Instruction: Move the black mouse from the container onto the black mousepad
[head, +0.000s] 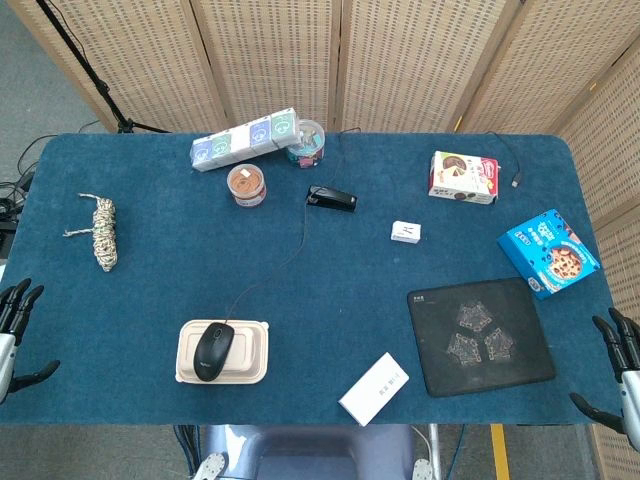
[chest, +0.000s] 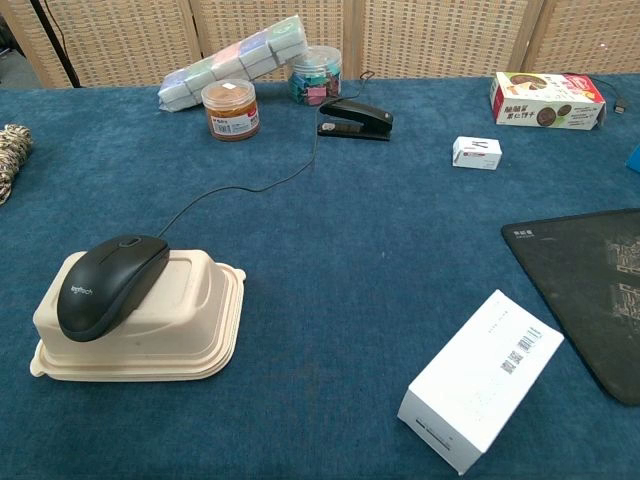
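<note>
The black mouse (head: 213, 350) (chest: 110, 284) lies on top of a beige lidded container (head: 250, 355) (chest: 190, 325) near the table's front left. Its thin cable runs back toward the middle of the table. The black mousepad (head: 480, 335) (chest: 590, 280), printed with pale shapes, lies flat at the front right. My left hand (head: 12, 325) hangs off the table's left edge with fingers spread, holding nothing. My right hand (head: 618, 370) sits off the right edge, fingers also spread and empty. Neither hand shows in the chest view.
A white box (head: 374, 388) (chest: 482, 380) lies between container and mousepad. Further back are a stapler (head: 332, 199), a small white box (head: 406, 232), an orange-lidded jar (head: 246, 184), a rope bundle (head: 102, 232), and snack boxes (head: 463, 177) (head: 548, 252).
</note>
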